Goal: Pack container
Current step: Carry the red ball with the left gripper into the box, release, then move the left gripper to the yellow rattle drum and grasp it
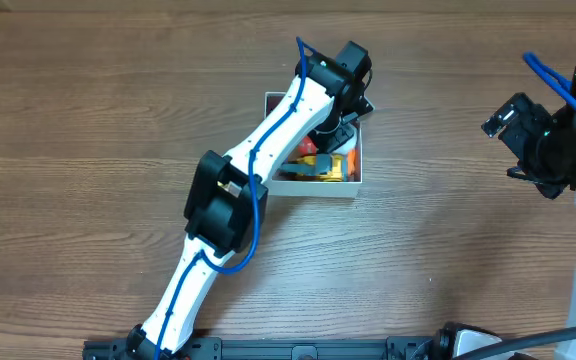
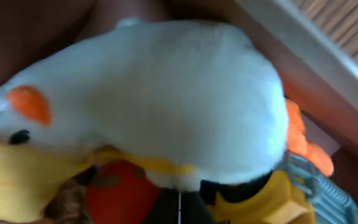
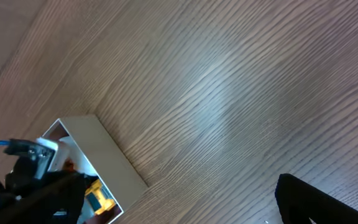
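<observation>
Left pincer (image 1: 334, 130) hangs inside container (image 1: 313, 188), above white plush toy (image 2: 166, 106).

Wood-grain table (image 1: 88, 120), white container (image 1: 313, 187) on it

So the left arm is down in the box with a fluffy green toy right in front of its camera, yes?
Not green. The left wrist view shows the fluffy toy is white, with an orange patch. The left arm is indeed down in the box.
</observation>
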You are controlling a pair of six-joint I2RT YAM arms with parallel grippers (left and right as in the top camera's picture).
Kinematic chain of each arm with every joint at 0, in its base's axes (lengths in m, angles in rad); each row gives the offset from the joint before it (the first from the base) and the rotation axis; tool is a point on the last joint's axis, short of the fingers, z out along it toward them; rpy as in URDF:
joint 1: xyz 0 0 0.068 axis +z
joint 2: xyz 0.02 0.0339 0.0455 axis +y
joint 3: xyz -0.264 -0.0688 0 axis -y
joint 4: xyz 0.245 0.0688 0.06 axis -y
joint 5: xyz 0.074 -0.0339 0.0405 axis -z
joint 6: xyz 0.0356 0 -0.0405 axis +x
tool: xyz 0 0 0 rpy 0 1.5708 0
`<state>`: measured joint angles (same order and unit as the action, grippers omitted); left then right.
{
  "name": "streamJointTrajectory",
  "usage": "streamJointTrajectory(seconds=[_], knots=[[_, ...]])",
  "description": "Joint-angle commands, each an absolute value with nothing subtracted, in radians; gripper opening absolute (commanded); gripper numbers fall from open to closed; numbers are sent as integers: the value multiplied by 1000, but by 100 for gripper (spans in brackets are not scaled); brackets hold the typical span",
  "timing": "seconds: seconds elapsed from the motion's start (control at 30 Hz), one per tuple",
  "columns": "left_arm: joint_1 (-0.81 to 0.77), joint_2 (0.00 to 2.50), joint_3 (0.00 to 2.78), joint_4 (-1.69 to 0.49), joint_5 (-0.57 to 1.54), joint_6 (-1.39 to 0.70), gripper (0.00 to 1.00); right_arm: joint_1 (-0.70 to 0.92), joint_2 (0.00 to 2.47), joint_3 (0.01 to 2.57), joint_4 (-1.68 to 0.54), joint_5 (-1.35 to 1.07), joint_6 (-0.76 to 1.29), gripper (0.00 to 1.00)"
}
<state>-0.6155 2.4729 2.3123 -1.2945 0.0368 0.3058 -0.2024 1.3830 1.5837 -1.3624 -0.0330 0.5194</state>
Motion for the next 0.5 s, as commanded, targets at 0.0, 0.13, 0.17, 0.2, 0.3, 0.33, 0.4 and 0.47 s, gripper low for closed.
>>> streamJointTrajectory(seconds=[0.0,0.13,0.17,0.2,0.3,0.33,0.4,0.47], knots=[[-604,2453,2327,-1306,-15,276,4,-205,1370,1598,-1360,-16,515,100],[-601,2265,2358,-1309,-34,253,39,-205,1370,1598,-1360,-16,515,100],[-601,2202,2361,-1315,-34,252,54,-205,1370,1598,-1361,-16,515,100],[-601,2145,2361,-1331,-35,230,63,-205,1370,1598,-1361,-17,506,100],[-557,1996,2361,-1472,-34,121,72,-205,1370,1598,-1368,-17,496,100],[-507,1959,2361,-1587,-34,115,75,-205,1370,1598,-1368,-17,496,100],[-451,1952,2361,-1669,-34,115,81,-205,1370,1598,-1358,-17,496,100],[-371,1948,2352,-1690,-13,88,78,-205,1370,1598,-1346,-17,496,100]])
